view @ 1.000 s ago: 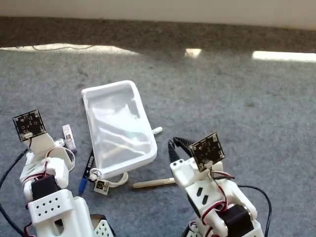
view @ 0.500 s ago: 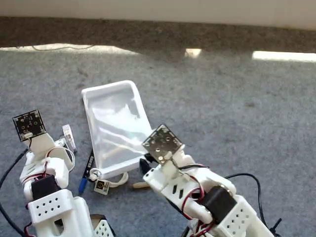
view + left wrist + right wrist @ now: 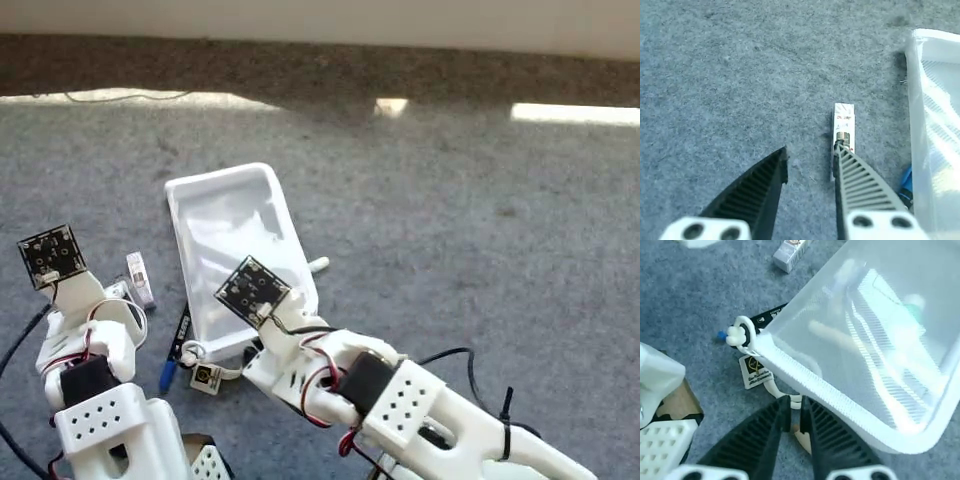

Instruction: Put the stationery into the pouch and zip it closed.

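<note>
— Claws first, then outward?
— My right claw [image 3: 795, 401], pinched nearly closed, hangs over one tan stick [image 3: 801, 440] beside the one pouch [image 3: 865, 340] on the carpet, arm stretched across. My left claw [image 3: 811, 148], spread, sits low by one white box [image 3: 843, 122]; one pen [image 3: 181, 335] lies near.

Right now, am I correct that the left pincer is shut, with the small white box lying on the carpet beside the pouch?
Not quite: the left pincer is open, its fingers spread apart, as the left wrist view shows. The small white box does lie on the carpet beside the pouch.
</note>
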